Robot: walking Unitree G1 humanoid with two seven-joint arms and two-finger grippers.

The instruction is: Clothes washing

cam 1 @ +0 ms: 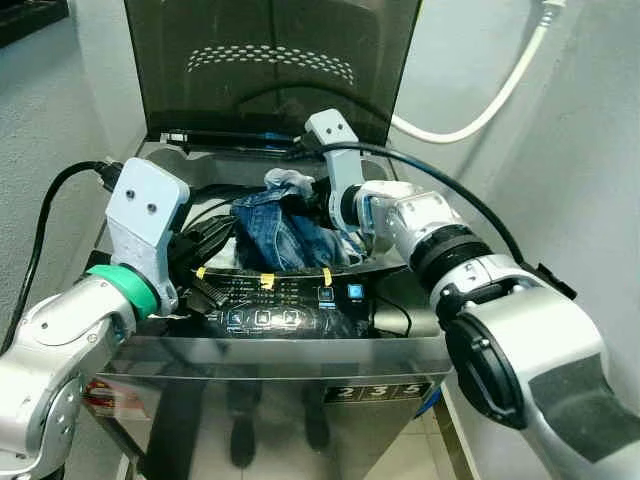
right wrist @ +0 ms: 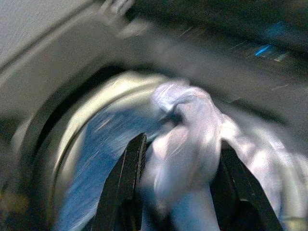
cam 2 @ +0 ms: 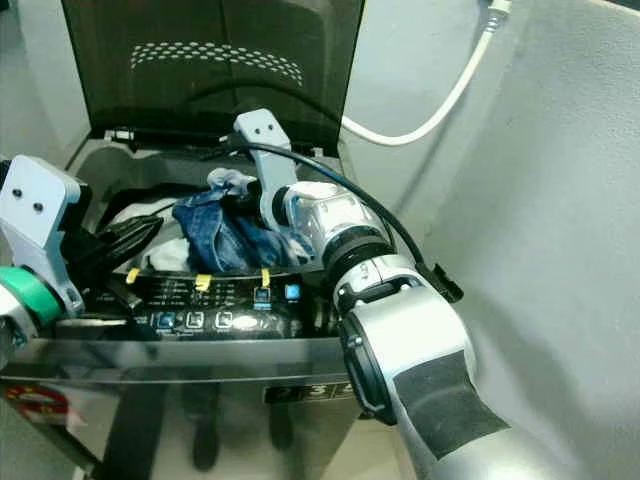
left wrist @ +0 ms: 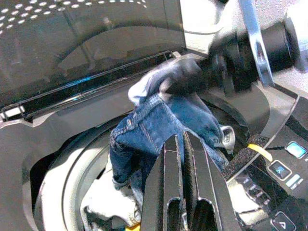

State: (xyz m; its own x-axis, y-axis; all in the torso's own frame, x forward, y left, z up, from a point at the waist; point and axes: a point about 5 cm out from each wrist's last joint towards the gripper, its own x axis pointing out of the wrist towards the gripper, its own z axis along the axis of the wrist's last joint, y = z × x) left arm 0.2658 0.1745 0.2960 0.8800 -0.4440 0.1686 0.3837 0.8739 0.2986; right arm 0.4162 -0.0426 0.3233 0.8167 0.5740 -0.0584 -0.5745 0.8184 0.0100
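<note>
1. The right end effector [right wrist: 180,168] is clamped on a pale, whitish bunch of cloth [right wrist: 187,139]. One black finger [right wrist: 126,180] is on each side of the bunch.
2. That pale cloth is on top of the blue jeans [cam 1: 285,230]. The jeans hang half in and half out of the round drum opening [left wrist: 72,168] of the washing machine [cam 1: 270,340].
3. In the left eye view the jeans sit near the middle. The right end effector is at about 2 o'clock from them, touching their top edge.
4. The left end effector [left wrist: 183,159] has its two black fingers pressed flat together with nothing between them. It points at the jeans from about 8 o'clock and sits just in front of them.
5. White clothes [left wrist: 108,207] lie in the drum under the jeans.
6. The control panel [cam 1: 290,305] with small blue lit buttons runs along the front, at 6 o'clock from the jeans. Bits of yellow tape [cam 1: 266,281] stick to its back edge.
7. The dark see-through lid [cam 1: 270,60] stands up open at 12 o'clock.
8. A white hose [cam 1: 490,95] curves along the wall at about 1 o'clock.
</note>
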